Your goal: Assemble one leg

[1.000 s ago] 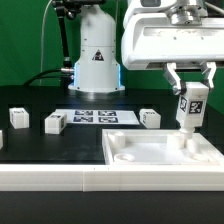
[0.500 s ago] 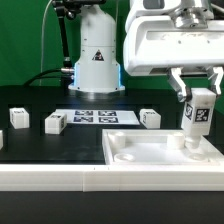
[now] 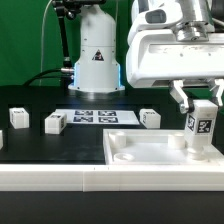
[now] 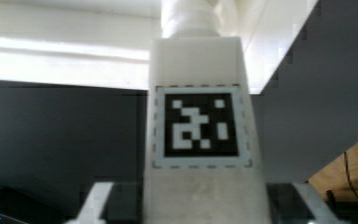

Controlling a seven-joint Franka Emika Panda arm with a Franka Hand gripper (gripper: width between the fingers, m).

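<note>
My gripper [image 3: 197, 104] is shut on a white leg [image 3: 201, 122] with a black-and-white marker tag on its face. It holds the leg upright over the near right corner of the large flat white panel [image 3: 150, 158] with rounded recesses. The leg's lower end sits at or in the right recess; contact is hidden. In the wrist view the leg [image 4: 197, 110] fills the middle, its tag facing the camera, between the two fingers [image 4: 99, 205]. Three more white legs [image 3: 54, 122] lie on the black table at the exterior view's left and middle.
The marker board [image 3: 93, 117] lies flat on the table behind the panel. The robot's white base [image 3: 96, 60] stands at the back. A leg [image 3: 149, 118] lies just beyond the panel's far edge. Another leg [image 3: 17, 117] lies at the far left.
My gripper has moved to the exterior view's right and down with the leg, bringing the leg's lower end to the panel's right recess.
</note>
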